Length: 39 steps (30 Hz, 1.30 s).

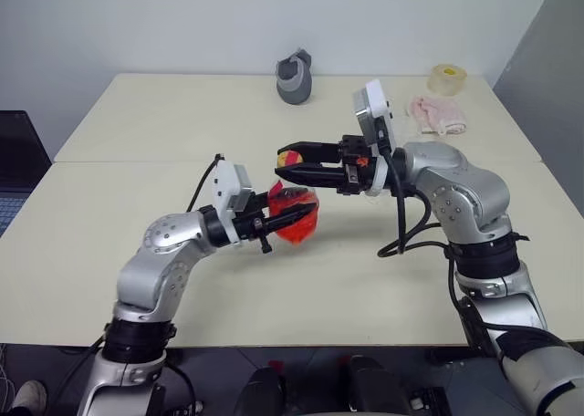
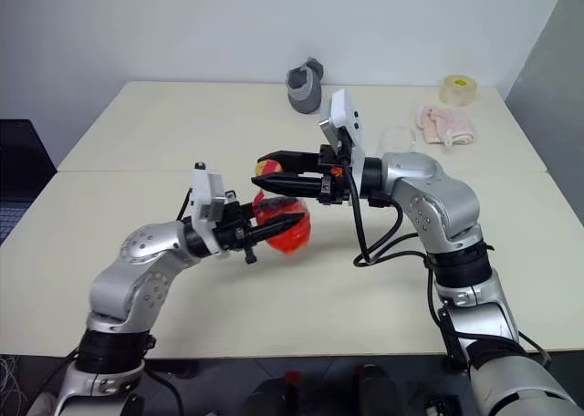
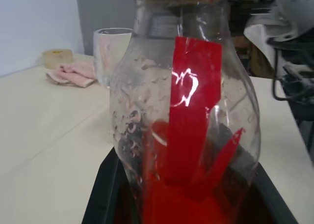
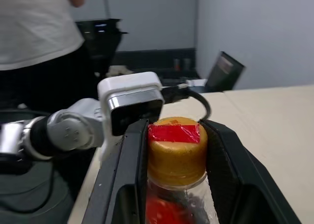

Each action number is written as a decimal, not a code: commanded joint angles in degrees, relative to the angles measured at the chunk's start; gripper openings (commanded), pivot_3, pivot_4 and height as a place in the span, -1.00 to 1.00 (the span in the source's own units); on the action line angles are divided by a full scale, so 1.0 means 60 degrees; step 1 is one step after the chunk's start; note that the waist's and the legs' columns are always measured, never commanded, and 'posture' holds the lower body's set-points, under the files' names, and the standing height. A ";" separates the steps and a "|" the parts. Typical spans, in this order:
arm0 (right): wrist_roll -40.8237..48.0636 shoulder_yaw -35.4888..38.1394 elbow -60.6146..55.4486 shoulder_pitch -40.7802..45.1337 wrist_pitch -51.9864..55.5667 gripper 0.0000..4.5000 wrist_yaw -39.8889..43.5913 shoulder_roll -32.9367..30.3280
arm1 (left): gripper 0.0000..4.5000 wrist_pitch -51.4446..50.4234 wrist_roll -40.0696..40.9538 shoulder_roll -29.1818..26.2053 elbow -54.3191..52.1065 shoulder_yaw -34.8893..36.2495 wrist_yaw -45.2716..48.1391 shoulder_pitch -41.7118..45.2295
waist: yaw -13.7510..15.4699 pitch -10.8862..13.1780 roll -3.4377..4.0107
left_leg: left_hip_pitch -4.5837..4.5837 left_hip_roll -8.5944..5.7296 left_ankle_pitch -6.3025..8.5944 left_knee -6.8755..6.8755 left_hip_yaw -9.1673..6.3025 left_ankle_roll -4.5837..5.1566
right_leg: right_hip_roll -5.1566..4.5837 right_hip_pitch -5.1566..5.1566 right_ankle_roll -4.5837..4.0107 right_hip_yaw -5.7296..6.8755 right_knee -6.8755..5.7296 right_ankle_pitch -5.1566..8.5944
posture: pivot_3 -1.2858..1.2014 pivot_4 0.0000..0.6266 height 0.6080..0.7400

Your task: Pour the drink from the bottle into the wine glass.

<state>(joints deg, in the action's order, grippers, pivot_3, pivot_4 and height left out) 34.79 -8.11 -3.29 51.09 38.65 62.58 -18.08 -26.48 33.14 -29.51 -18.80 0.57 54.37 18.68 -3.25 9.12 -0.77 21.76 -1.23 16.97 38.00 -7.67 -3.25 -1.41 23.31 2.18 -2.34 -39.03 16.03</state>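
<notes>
Gripping the bottle by its bulbous body, the left gripper holds it upright above the table, clear of the surface, its two black fingers pinching the sides across the red tape. The drink sits low in the bottle, red-orange, pooled at the base. The yellow cap is on, with a red strip across its top.

The right gripper comes in level from the opposite side, its fingers bracketing the cap on both flanks. Contact looks close or made, though whether they are truly pressing I cannot tell. The arrangement reads as a two-handed uncapping: one hand steadies the body so the other can twist the cap without spinning the whole bottle. Holding it in mid-air, near the chest, keeps both wrists within easy reach of each other.

The wine glass stands upright farther back on the table, near a pink cloth and a roll of tape, well apart from the bottle. A grey object sits at the far edge.

Judgement: pouring not begun; cap must come off first. A squeeze on soft plastic could spill once open.
</notes>
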 commanded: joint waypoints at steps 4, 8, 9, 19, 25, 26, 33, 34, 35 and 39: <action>0.0455 0.0304 -0.0534 0.0415 0.0182 0.32 0.0229 -0.0154 | -0.41 -0.0323 0.0351 -0.0214 -0.0875 -0.0105 -0.0054 -0.0287 | 0.0025 0.0006 0.0008 | 0.0004 -0.0001 -0.0001 0.0003 -0.0001 -0.0001 | -0.0006 0.0001 0.0000 0.0000 -0.0001 0.0000 | 0.03 -0.52 1.00; 0.0642 0.0655 -0.1885 -0.0335 0.0598 0.95 -0.0652 -0.0635 | -0.41 -0.0163 0.0105 -0.0261 -0.0298 0.0219 -0.0384 -0.0199 | 0.0068 0.0006 0.0009 | 0.0004 0.0000 -0.0002 0.0001 -0.0003 -0.0004 | -0.0008 0.0001 0.0000 0.0003 0.0003 0.0000 | 0.03 -0.52 1.00; 0.0688 0.0779 -0.2200 -0.0529 0.0713 0.95 -0.0983 -0.0697 | -0.41 -0.0155 0.0064 -0.0238 -0.0128 0.0310 -0.0517 -0.0143 | 0.0081 0.0007 0.0009 | 0.0004 0.0001 -0.0002 0.0000 -0.0004 -0.0003 | -0.0010 0.0000 0.0000 0.0002 0.0003 0.0000 | 0.03 -0.52 1.00; -0.1275 0.0487 -0.2778 -0.1159 0.0587 0.95 -0.4970 0.0211 | -0.41 0.1383 -0.1432 0.0703 0.2524 -0.0125 -0.1122 0.1606 | 0.0146 0.0006 0.0009 | 0.0003 -0.0011 -0.0011 0.0004 0.0009 -0.0021 | -0.0005 0.0003 0.0000 -0.0001 -0.0003 0.0000 | 0.03 -0.52 1.00; -0.1653 0.0268 -0.2380 -0.0852 0.0604 0.95 -0.5696 0.0842 | -0.41 0.1949 -0.1749 0.1062 0.3178 -0.0307 -0.0957 0.2092 | 0.0073 0.0007 0.0009 | 0.0019 -0.0010 -0.0018 -0.0004 0.0016 -0.0032 | -0.0008 0.0028 0.0000 -0.0010 0.0000 0.0000 | 0.03 -0.52 1.00; -0.1645 0.0278 -0.2312 -0.0804 0.0616 0.95 -0.5752 0.0920 | -0.41 0.2007 -0.1786 0.1098 0.3248 -0.0336 -0.0909 0.2135 | 0.0066 0.0007 0.0009 | 0.0021 -0.0010 -0.0018 -0.0004 0.0014 -0.0032 | -0.0009 0.0029 -0.0001 -0.0009 0.0000 0.0000 | 0.03 -0.52 1.00; -0.1534 0.0260 -0.2191 -0.0714 0.0898 0.95 -0.5933 0.1103 | -0.41 0.2087 -0.1845 0.1103 0.3323 -0.0285 -0.0794 0.2161 | 0.0019 0.0007 0.0010 | 0.0020 -0.0010 -0.0017 -0.0003 0.0011 -0.0030 | -0.0008 0.0028 -0.0001 -0.0007 -0.0004 0.0000 | 0.03 -0.52 1.00; -0.1527 0.0260 -0.2178 -0.0718 0.0915 0.95 -0.5959 0.1120 | -0.41 0.2066 -0.1840 0.1087 0.3278 -0.0271 -0.0786 0.2117 | 0.0014 0.0006 0.0010 | 0.0020 -0.0010 -0.0017 -0.0003 0.0011 -0.0030 | -0.0008 0.0028 -0.0001 -0.0008 -0.0004 0.0000 | 0.03 -0.52 1.00; -0.1530 0.0259 -0.2160 -0.0718 0.0924 0.87 -0.5969 0.1131 | -0.41 0.2040 -0.1838 0.1080 0.3238 -0.0268 -0.0787 0.2080 | 0.0013 0.0006 0.0010 | 0.0020 -0.0010 -0.0017 -0.0003 0.0012 -0.0030 | -0.0008 0.0028 -0.0001 -0.0008 -0.0004 0.0000 | 0.03 -0.52 1.00; -0.1615 0.0168 -0.2094 -0.0729 0.0903 0.40 -0.5869 0.1053 | -0.41 0.1982 -0.1838 0.1137 0.3198 -0.0303 -0.0839 0.2060 | 0.0006 0.0006 0.0010 | 0.0020 -0.0011 -0.0016 -0.0003 0.0011 -0.0029 | -0.0008 0.0028 -0.0001 -0.0007 -0.0004 0.0000 | 0.03 -0.52 1.00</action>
<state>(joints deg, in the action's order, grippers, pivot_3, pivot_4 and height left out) 25.32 -7.00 -15.12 45.70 44.46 27.20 -11.57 -15.54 21.72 -22.62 2.81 -2.04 49.39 30.36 -3.22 9.16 -0.71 21.88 -1.29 16.87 37.98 -7.60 -3.42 -1.46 23.47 2.17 -2.39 -39.06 16.03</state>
